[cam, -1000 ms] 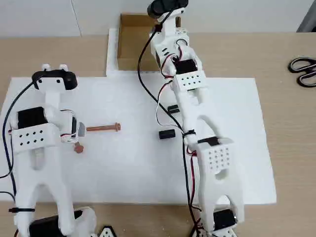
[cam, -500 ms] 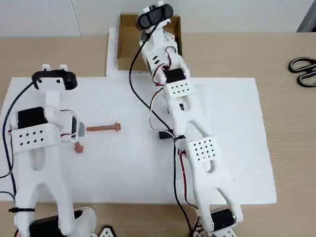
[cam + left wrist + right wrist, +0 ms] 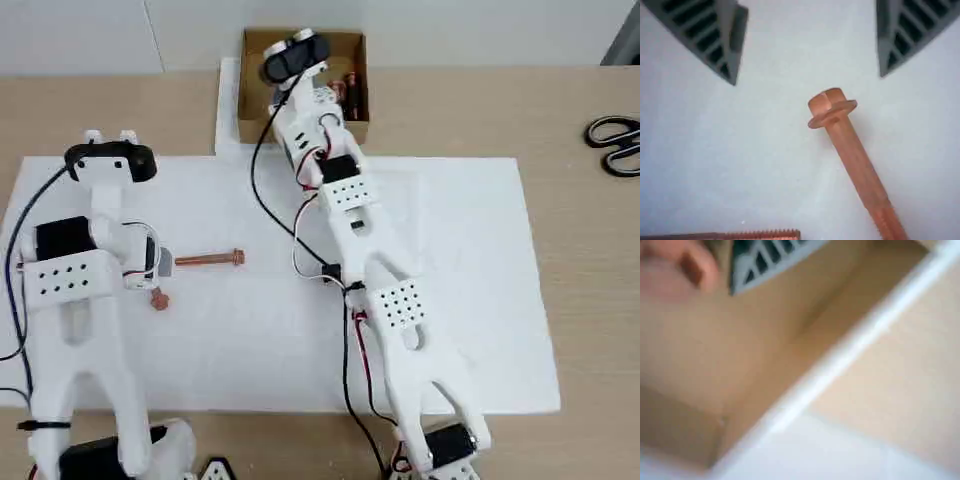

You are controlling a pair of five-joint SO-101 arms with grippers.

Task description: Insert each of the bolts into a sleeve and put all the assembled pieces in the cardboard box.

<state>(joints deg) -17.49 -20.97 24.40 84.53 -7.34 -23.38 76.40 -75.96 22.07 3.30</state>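
Left gripper: fingers wide apart, holding nothing, over a bolt lying on the sheet; second bolt near it. Right gripper over the box; grip cannot be told. Copper pieces lie in the box. Since 1 s ago the right arm has swung left across the box; left arm unmoved

The wooden table bears a white foam sheet. On the foam a copper flange bolt lies just beneath the wide-spread left claw, with a second bolt beside it. Scissors lie well apart from that claw.
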